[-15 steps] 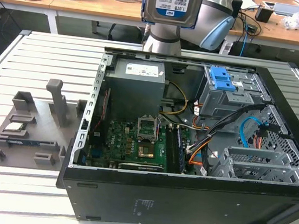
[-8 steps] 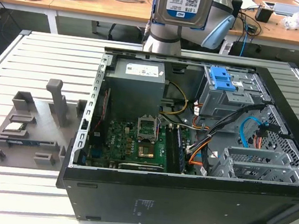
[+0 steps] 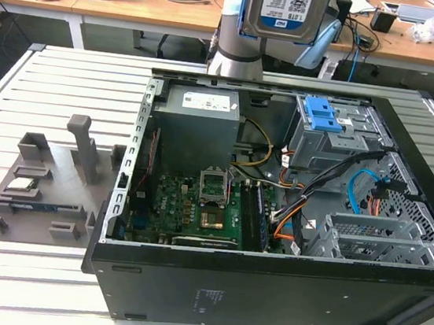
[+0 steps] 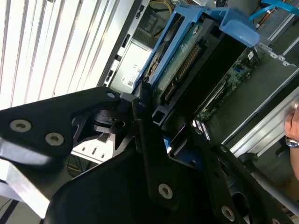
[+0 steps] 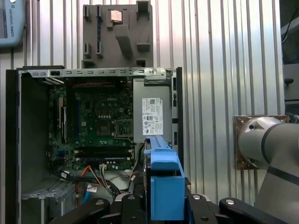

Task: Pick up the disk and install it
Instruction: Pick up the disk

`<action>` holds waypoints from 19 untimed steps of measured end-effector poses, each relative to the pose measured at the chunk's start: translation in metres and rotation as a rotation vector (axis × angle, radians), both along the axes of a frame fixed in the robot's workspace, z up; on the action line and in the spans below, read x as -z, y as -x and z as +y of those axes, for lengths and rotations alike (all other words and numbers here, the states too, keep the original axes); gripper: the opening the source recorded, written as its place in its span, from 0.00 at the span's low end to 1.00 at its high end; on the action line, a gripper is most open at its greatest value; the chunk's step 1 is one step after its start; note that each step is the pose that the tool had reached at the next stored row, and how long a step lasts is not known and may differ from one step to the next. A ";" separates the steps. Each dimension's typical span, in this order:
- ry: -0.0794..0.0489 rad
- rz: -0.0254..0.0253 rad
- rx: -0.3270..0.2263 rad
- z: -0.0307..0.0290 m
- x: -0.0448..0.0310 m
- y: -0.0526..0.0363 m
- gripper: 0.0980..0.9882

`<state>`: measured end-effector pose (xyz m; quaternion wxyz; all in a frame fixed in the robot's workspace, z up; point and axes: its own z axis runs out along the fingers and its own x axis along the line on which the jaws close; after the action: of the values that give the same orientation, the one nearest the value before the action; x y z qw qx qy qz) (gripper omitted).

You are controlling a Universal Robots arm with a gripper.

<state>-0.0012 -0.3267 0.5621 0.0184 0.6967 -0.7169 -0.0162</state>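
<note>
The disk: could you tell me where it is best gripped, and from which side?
Probably at one short end, coming end-on as the gripper does: the disk is long, thin and flat, so the rest juts clear.

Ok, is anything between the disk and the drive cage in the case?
Nothing visible in the air between them: the claw holds the disk high above the open case. On the drive cage itself, a blue latch piece sits on top, and a black cable runs past its near side in the exterior view.
</note>
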 end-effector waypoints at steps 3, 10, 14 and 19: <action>0.000 0.0002 0.000 0.0002 0.0000 -0.0090 0.30; 0.000 0.0006 0.000 0.0005 0.0000 -0.0306 0.30; 0.000 0.0008 0.000 0.0007 0.0000 -0.0440 0.30; 0.000 0.0012 0.000 0.0010 0.0000 -0.0627 0.30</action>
<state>0.0615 -0.3257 0.5621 0.0189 0.6967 -0.7169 -0.0165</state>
